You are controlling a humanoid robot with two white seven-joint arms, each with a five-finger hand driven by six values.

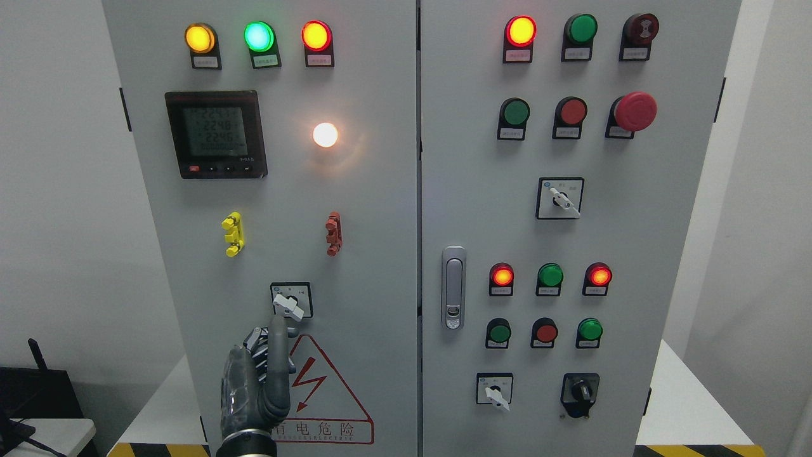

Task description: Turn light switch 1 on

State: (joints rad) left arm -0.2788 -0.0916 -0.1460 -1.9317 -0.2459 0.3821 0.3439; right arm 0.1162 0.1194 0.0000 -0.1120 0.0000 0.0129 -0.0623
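A grey electrical cabinet [380, 241] fills the head view. On its left door a small white rotary switch [290, 303] sits in a black frame, its lever turned toward the lower right. A white lamp [325, 134] above it glows. My left hand [263, 374] rises from the bottom edge just below the switch, one finger [277, 336] stretched up with its tip a little under the lever, the other fingers curled. It holds nothing. The right arm is out of view.
The left door carries yellow, green and red lamps, a black meter [216, 134], yellow and red clips and a hazard triangle [320, 393]. The right door has a handle [453, 287], lamps, push buttons, a red emergency button [634, 111] and further rotary switches.
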